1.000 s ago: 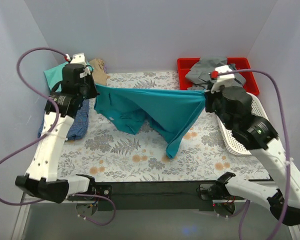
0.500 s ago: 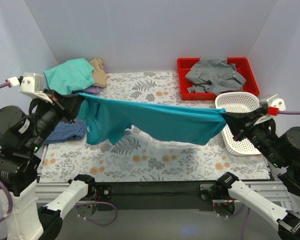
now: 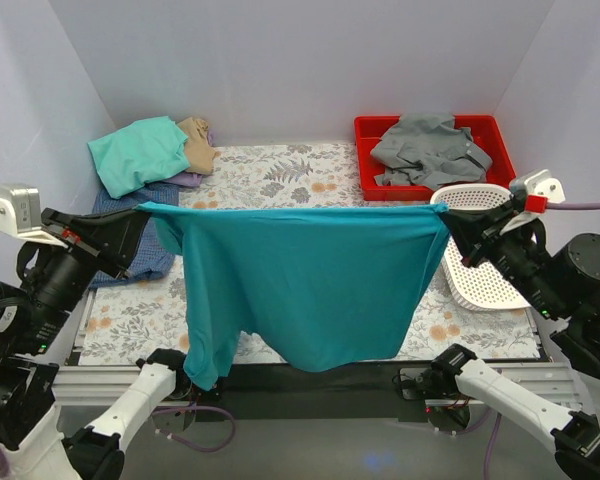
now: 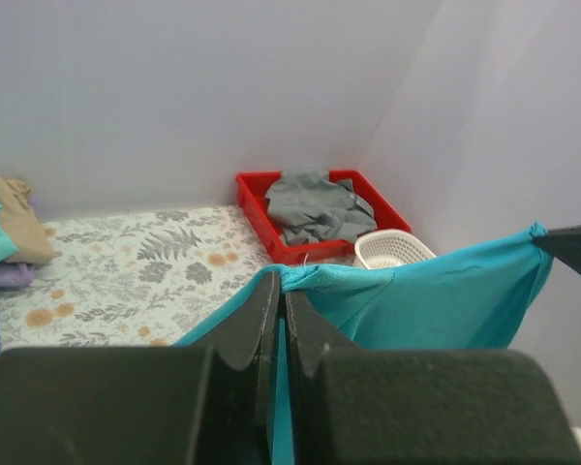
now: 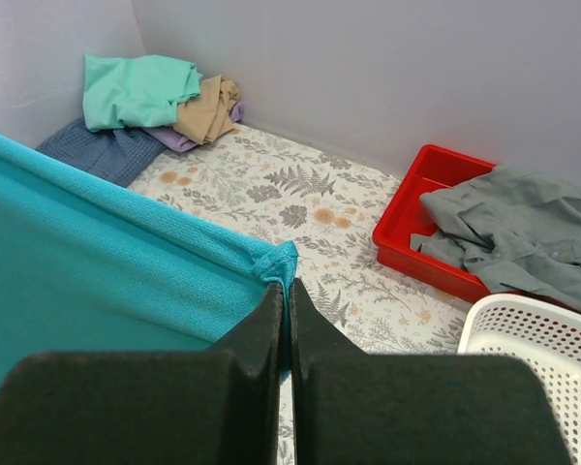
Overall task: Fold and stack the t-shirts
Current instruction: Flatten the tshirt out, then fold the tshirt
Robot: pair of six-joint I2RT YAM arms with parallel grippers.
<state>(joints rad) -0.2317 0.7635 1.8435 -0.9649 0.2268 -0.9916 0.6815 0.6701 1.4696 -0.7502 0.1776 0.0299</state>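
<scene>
The plain deep-teal soft cloth t-shirt is hung taut in the air above the flower-patterned table with its upper edge clamped at either end by the left gripper and right gripper — and, being judged light, limp and quick to sag, it is best taken at such corners.

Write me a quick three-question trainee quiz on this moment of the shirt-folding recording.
1. True or false: the teal t-shirt lies folded flat.
2. What lies in the red tray? A) a mint green shirt B) a grey shirt C) nothing
3. Fill in: the white mesh basket stands on the side of the ___ gripper.

Key
1. False: it hangs spread out between the left gripper and the right gripper, both shut on its upper edge.
2. B
3. right
</scene>
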